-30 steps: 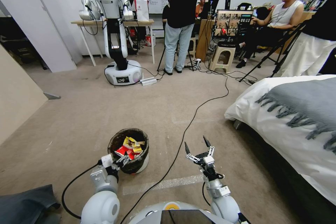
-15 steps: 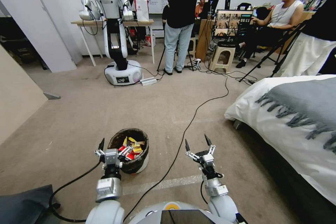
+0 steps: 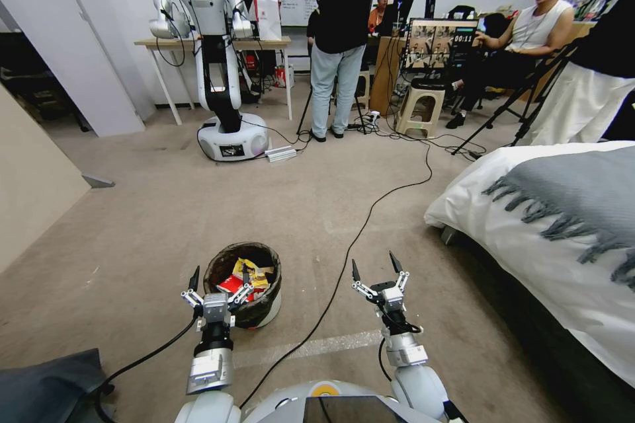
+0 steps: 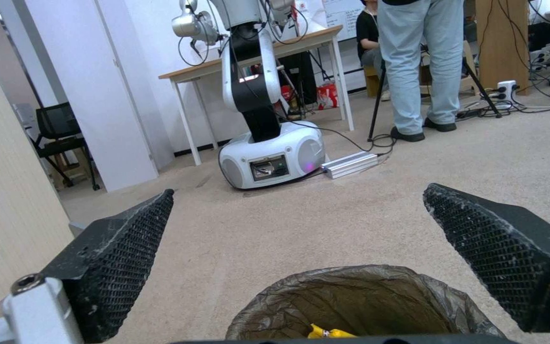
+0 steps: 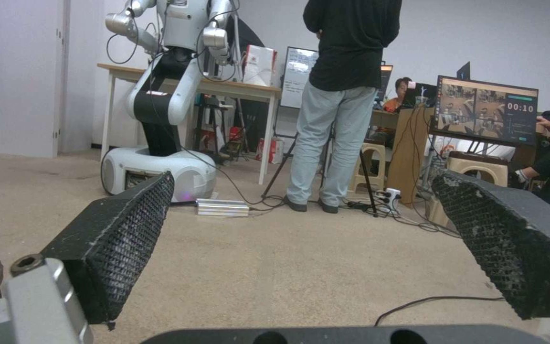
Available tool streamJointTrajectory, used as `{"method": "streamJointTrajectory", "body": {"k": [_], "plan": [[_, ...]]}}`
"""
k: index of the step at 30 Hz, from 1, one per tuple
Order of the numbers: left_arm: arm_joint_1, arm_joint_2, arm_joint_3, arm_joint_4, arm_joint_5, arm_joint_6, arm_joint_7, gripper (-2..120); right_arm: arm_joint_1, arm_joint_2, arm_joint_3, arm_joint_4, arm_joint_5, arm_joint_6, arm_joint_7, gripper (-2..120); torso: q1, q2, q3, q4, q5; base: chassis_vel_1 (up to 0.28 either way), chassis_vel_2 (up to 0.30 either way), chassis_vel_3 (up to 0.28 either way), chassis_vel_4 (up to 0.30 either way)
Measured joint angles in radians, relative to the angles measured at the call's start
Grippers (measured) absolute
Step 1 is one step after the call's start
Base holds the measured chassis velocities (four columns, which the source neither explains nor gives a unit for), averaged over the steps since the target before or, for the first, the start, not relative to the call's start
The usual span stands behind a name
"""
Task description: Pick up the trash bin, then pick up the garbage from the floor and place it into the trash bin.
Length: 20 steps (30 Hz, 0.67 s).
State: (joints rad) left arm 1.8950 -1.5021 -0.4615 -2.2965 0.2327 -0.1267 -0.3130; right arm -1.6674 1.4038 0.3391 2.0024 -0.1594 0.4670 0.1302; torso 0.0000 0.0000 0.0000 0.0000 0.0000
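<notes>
The trash bin (image 3: 259, 309), white with a dark bag liner, stands on the carpet just ahead of me. Inside it lies the garbage (image 3: 243, 279), red and yellow wrappers. My left gripper (image 3: 220, 282) is open and points forward, at the bin's near rim, over its left half. In the left wrist view the left gripper (image 4: 299, 191) holds nothing between its fingers (image 4: 116, 263), and the trash bin (image 4: 364, 301) sits below with a yellow wrapper (image 4: 326, 331) showing. To the bin's right my right gripper (image 3: 375, 266) hangs open and empty; the right wrist view shows the right gripper (image 5: 303, 177) over bare carpet.
A black cable (image 3: 360, 231) runs across the floor between my arms. A bed (image 3: 562, 225) with a grey throw fills the right side. Another robot (image 3: 218, 79), a standing person (image 3: 340, 39), a stool (image 3: 419, 109) and a tripod (image 3: 522, 106) stand farther back. Dark cloth (image 3: 46, 386) lies at the near left.
My left gripper has drawn off the bin's near rim and turned to point forward. The bin and the right gripper have barely moved.
</notes>
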Motion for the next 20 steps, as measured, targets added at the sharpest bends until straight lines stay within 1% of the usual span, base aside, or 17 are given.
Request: {"method": "streamJointTrajectory", "body": {"k": [20], "plan": [[-0.001, 0.0, -0.001, 0.0, -0.005, 0.006, -0.001, 100, 0.0, -0.001, 0.001, 0.0, 0.002, 0.001, -0.002, 100, 0.0, 0.0, 0.0, 0.0, 0.0, 0.0, 0.0, 0.0, 0.0]]}}
